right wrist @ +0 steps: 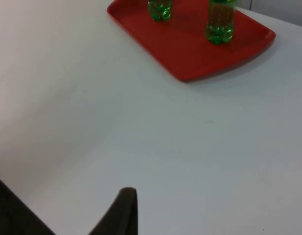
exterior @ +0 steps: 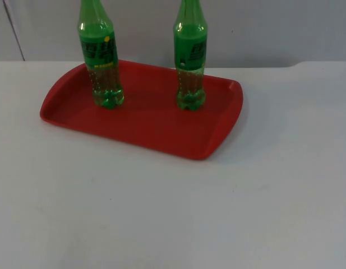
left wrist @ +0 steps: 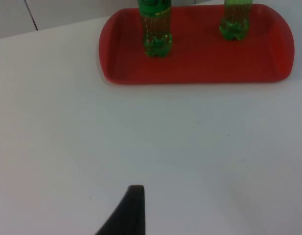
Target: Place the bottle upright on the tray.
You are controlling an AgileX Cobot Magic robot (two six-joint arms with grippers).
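White table (exterior: pixel 173 213) lies bare to its near edge — two bottles (exterior: pixel 102 56) upright on tray (exterior: pixel 156 126); jaws' state unclear

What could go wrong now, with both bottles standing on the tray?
1. Both green bottles, the left bottle and the right bottle, are tall on narrow bases, so a bump to the red tray could tip them.
2. The right bottle stands fairly near the tray's right rim; if it falls that way, it may roll onto the white table.

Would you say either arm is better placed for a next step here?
Neither: both green bottles already stand upright on the red tray, apart, and both arms wait back over bare table.
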